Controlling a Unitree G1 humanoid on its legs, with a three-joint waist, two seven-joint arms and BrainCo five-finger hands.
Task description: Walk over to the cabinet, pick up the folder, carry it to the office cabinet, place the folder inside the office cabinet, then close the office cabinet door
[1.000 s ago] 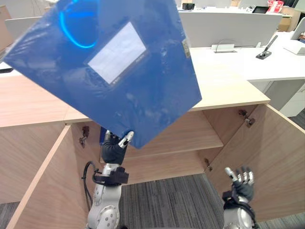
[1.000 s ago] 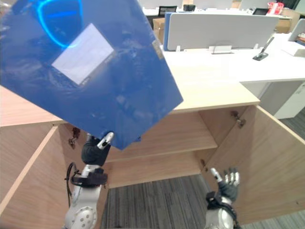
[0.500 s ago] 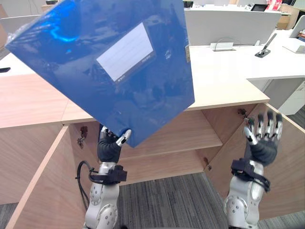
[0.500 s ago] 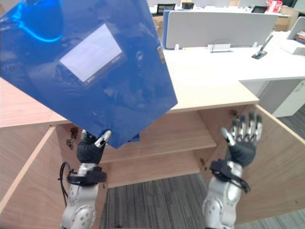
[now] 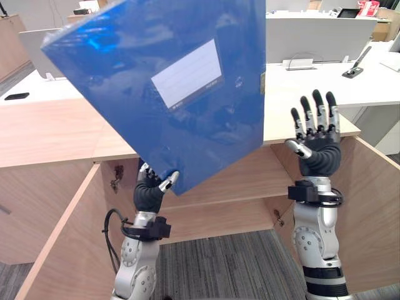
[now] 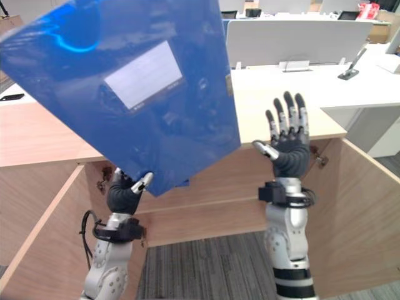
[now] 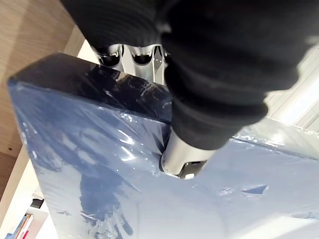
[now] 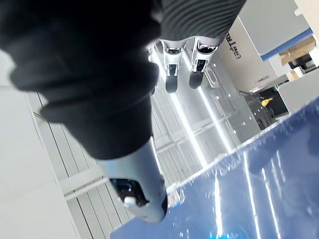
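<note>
Left eye view, entry one: blue folder, glossy, white label on the near face, held high and tilted, one corner lowest. Lowest corner clamped in left hand, thumb on the near face, fingers round the back. Remainder spreading up and outward from those fingertips, upper edges cut by the frame, masking much of the wooden top of the office cabinet.

Left wrist view: thumb pressed flat on the folder face just inside the corner; fingers hooked over the thick spine edge opposite.

Entry two: right hand, raised, fingers straight and slightly spread, tips upward, thumb out toward the folder, holding nothing. Narrow open gap between thumb tip and the folder's nearest side edge, the two apart.

Right wrist view: fingers extended toward ceiling lights, blue folder face on the thumb side.

Entry three: office cabinet, open. Left door and right door swung outward, one to the outer side of each hand. Shelf below both sets of fingertips, front edge between the two wrists, open compartment above it and another under it. Carpet between the doors, beneath the wrists. White desk and partition screen well beyond the right fingertips.
</note>
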